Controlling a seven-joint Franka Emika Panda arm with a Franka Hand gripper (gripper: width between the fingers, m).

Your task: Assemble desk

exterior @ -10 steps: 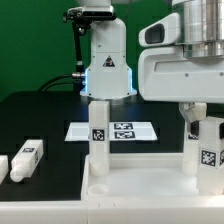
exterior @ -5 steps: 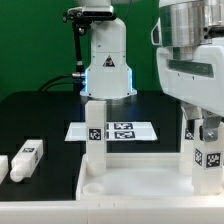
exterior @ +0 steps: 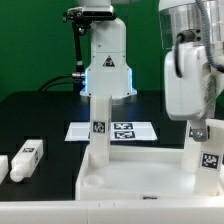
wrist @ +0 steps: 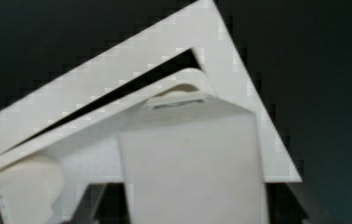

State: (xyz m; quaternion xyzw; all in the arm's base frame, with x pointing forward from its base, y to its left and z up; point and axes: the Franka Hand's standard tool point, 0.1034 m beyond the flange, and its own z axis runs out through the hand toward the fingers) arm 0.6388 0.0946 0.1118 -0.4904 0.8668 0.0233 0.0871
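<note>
The desk's tabletop panel (exterior: 140, 175) is seen lying on the black counter (exterior: 45, 115) in the foreground of the exterior view, its raised rim facing up. Two square white legs are seen standing upright in its far corner sockets. The leg on the exterior view's left (exterior: 98, 130) carries a black-and-white tag partway up its face. The leg on the exterior view's right (exterior: 208, 152) also bears a tag and is partly covered by the robot arm's white body (exterior: 190, 70), which fills the upper part of that side.

The end effector (exterior: 200, 130) is located at the top of the right-hand leg. In the wrist view the two dark fingers (wrist: 98, 198) are seen on either side of a square white leg (wrist: 187, 165), with the jaws partly closed against its sides, so the end effector is judged to be gripping that leg. Beyond the leg, the rimmed corner of the panel (wrist: 137, 85) is seen against the dark counter.

Two further loose legs are seen lying flat on the counter at the exterior view's left, one (exterior: 28, 158) with its tag facing up and the other (exterior: 3, 163) cut off by the frame edge. The marker board (exterior: 125, 131) lies flat behind the panel, and a white robot base with a blue light (exterior: 105, 65) stands further back.
</note>
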